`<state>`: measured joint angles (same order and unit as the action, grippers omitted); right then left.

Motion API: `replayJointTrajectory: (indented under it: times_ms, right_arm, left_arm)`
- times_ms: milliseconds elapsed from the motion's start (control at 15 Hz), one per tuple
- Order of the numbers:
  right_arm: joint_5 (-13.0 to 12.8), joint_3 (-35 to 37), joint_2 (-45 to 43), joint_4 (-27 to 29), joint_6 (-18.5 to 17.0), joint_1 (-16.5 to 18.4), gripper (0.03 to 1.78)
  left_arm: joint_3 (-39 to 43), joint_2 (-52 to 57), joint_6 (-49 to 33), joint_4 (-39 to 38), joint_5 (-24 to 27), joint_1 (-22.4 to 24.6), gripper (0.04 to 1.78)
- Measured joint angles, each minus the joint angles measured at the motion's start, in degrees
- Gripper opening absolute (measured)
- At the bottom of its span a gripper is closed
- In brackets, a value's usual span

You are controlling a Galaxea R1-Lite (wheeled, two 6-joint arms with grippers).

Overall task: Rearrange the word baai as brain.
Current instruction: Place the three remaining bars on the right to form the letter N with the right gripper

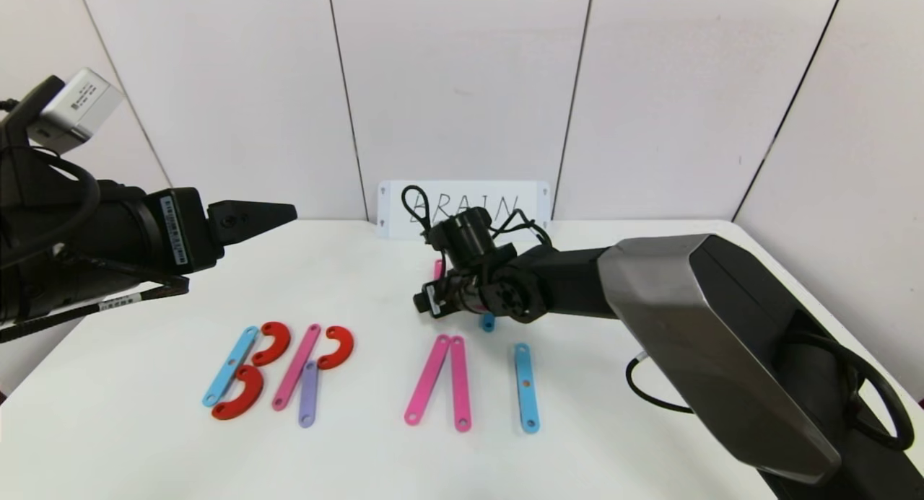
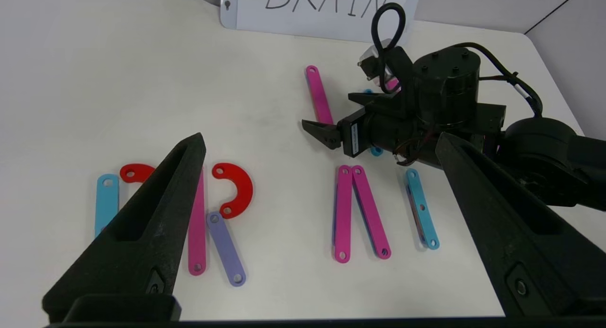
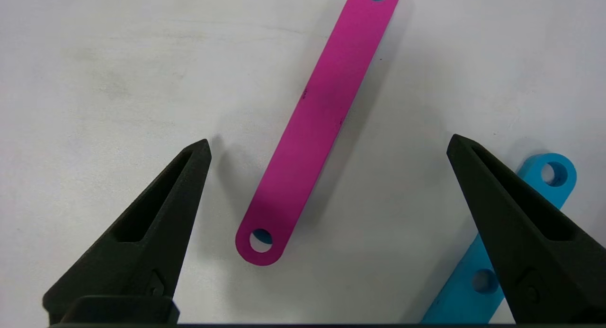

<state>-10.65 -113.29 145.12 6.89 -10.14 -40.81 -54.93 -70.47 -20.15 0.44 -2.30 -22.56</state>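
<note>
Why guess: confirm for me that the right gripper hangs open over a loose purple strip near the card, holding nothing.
One detail is wrong: the colour. The right gripper does hang open and empty near the card, but the loose strip between its fingers is pink, not purple, as the right wrist view shows. The only purple strip lies in the R.

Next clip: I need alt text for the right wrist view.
The open right gripper hovers over a flat pink plastic strip with a hole at each end, lying on the white table. A blue holed strip lies partly behind one finger.
</note>
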Motion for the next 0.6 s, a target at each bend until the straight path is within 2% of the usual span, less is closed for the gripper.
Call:
replayJointTrajectory:
  times_ms: [600]
  right_arm:
    - [-0.11, -0.05, 0.78, -0.22, 0.09, -0.74, 1.74]
  left_arm:
    - [0.09, 0.24, 0.01, 0.00, 0.41, -0.04, 1.70]
